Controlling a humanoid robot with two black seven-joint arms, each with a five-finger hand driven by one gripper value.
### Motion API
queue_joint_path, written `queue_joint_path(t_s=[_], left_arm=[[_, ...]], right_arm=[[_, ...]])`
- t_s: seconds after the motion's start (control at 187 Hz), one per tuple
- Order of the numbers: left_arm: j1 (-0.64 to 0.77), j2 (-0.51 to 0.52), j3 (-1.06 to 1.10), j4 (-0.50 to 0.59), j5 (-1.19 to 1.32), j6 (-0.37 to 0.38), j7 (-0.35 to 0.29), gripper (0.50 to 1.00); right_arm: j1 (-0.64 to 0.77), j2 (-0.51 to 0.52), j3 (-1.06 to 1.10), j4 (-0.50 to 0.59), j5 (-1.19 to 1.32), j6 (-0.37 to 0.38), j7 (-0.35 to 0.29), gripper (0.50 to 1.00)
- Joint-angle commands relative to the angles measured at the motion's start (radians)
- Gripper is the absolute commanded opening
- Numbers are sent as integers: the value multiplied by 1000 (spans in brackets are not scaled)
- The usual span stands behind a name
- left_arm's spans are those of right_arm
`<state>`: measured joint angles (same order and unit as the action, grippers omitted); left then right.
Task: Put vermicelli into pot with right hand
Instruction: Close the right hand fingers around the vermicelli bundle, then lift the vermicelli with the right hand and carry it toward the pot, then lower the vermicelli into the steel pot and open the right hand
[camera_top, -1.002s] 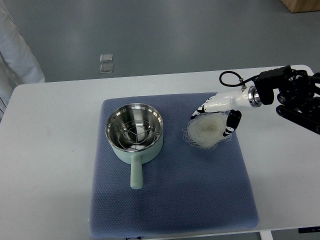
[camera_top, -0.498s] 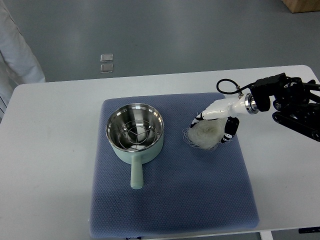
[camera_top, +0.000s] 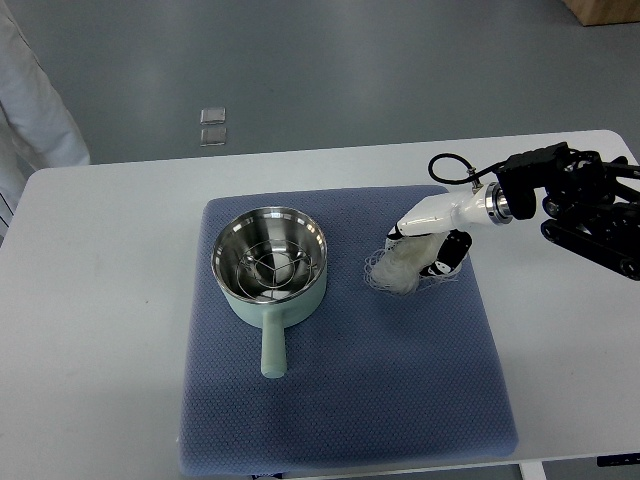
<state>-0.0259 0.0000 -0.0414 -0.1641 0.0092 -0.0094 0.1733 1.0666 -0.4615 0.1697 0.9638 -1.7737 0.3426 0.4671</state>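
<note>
A pale green pot (camera_top: 269, 265) with a steel inside and a wire rack stands on the left half of the blue mat (camera_top: 340, 400), its handle pointing toward me. Right of it, a translucent white bundle of vermicelli (camera_top: 402, 264) hangs bunched, part lifted off the mat. My right hand (camera_top: 423, 240), white with black fingertips, reaches in from the right edge and is shut on the bundle's upper right side. The left arm does not show.
The mat lies on a white table (camera_top: 100, 330). A white sleeve of a person (camera_top: 30, 90) shows at the upper left edge. Two small square plates (camera_top: 212, 126) sit on the grey floor beyond the table.
The right hand's fingers have closed around the vermicelli, which went from a flat round nest to a narrower bunch drawn up and slightly left. The pot has not moved.
</note>
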Motion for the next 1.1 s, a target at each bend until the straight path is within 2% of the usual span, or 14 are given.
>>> queue_joint_path(t_s=[0.0,0.509,0.841,1.093], left_arm=[[0,0,0,0,0,0,0,1000],[0,0,0,0,0,0,0,1000],[0,0,-2,0,0,0,0,1000],[1,0,-2,0,0,0,0,1000]], right_arm=[[26,-11,4,1,10,-2,2,582],[216,11,91,-4,36,13,4,590],[319,233,90,-19,76,0,-5,596],[288,342,88,-33,74,0,-10,605]])
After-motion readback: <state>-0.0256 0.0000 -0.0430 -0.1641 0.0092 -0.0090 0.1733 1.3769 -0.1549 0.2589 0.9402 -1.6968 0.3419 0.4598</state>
